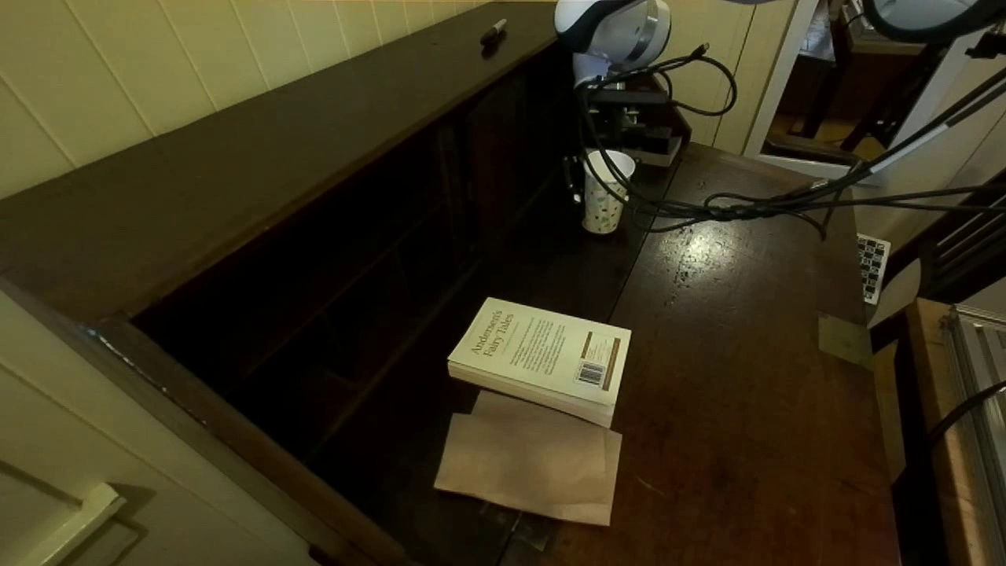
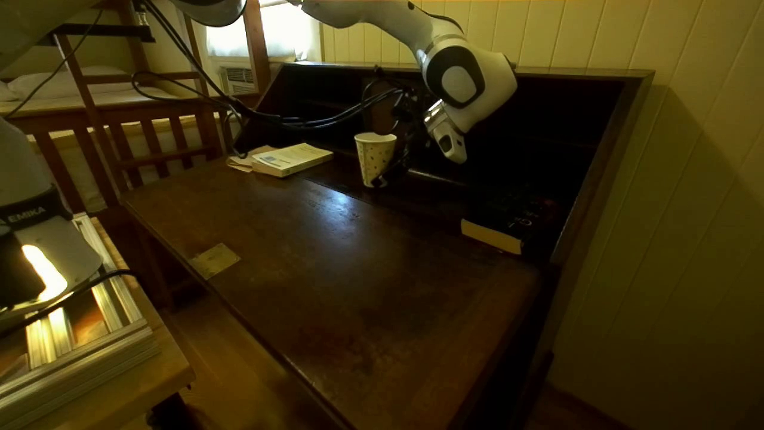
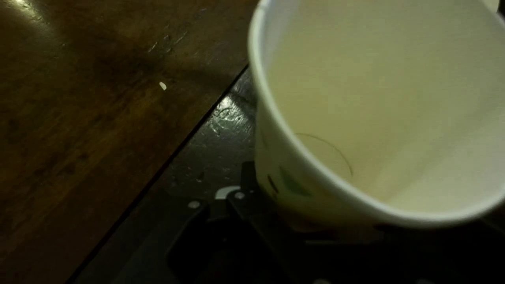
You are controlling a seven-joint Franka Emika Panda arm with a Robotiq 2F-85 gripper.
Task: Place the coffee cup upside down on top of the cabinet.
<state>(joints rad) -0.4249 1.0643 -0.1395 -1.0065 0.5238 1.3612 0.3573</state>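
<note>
The coffee cup, a white speckled paper cup, stands upright on or just above the dark tabletop in front of the cabinet; it also shows in an exterior view. In the wrist view the cup's wide mouth faces the camera. My gripper is low around the cup's sides. In the wrist view one black finger lies against the cup's wall; the opposite finger is hidden, so I cannot tell whether the jaws squeeze it. The dark brown cabinet has open cubbies below its flat narrow top.
A black marker lies on the cabinet's top. A white paperback book and a brown paper sheet lie on the tabletop. A dark book lies near the side panel. Loose black cables hang across the cup.
</note>
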